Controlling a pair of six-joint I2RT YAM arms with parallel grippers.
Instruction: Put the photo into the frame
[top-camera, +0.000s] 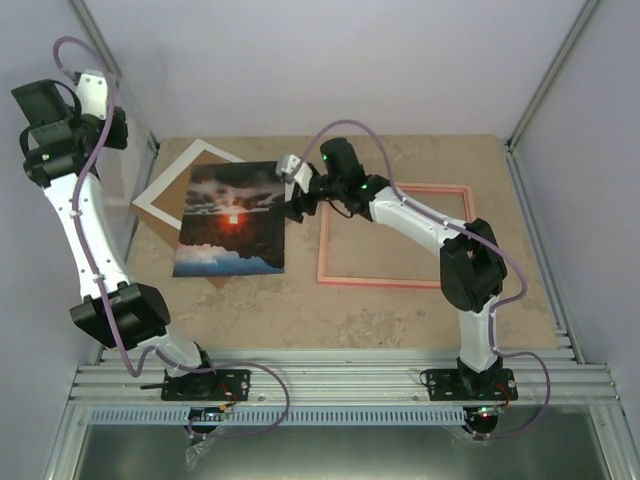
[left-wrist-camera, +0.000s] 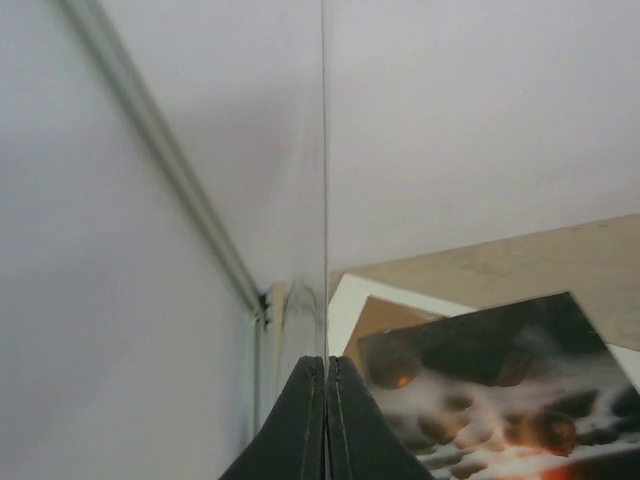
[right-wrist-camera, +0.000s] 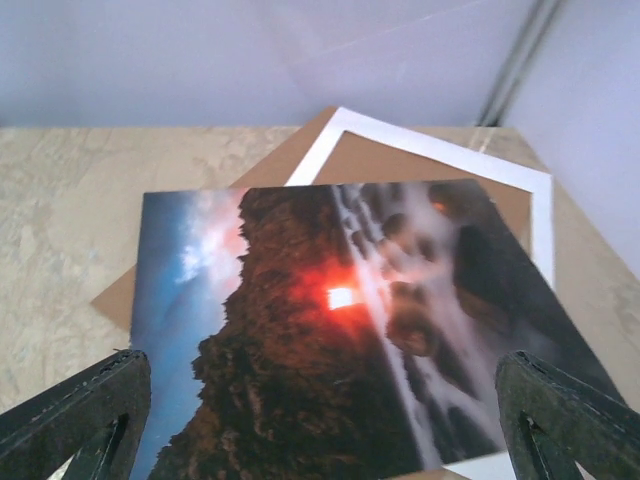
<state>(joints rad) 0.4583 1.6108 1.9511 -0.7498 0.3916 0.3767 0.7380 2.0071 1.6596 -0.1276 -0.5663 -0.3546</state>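
So, handover step I reckon: right gripper (top-camera: 296, 205) gapes empty beside the photo (top-camera: 232, 218), left of centre. Next, take the clear sheet from the left gripper. The left gripper (left-wrist-camera: 325, 420) is clenched.

Probably a robotics lab cell: plain white enclosure walls (top-camera: 350, 60); aluminium rail base (top-camera: 340, 380); stone-patterned tabletop (top-camera: 300, 320)

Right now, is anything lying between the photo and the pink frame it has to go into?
Nothing visible does. The photo lies on the white mat, bare table between it and the frame. Only the right arm crosses above the frame, the right gripper open at the photo's edge.
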